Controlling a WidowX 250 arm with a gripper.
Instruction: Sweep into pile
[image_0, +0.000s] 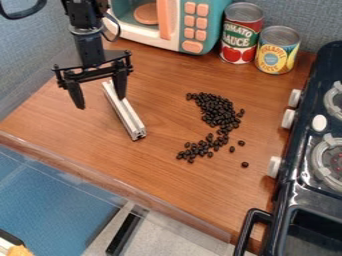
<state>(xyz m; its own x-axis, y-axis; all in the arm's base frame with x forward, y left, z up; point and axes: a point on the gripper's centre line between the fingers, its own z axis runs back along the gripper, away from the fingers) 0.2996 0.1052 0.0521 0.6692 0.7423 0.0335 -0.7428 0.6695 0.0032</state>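
1. Beans (217, 112): one crescent, right of centre; overlapping, uncountable.
2. Gripper (101, 101): one, far left, fingers spread.
3. Metal bar (128, 116): one, far part partly hidden.
4. Stove (299, 192): one, cut off right.

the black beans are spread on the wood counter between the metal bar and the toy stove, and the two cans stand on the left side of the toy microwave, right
Not quite: the camera view shows the two cans, the red one and the yellow one, standing to the right of the toy microwave. The rest is right.
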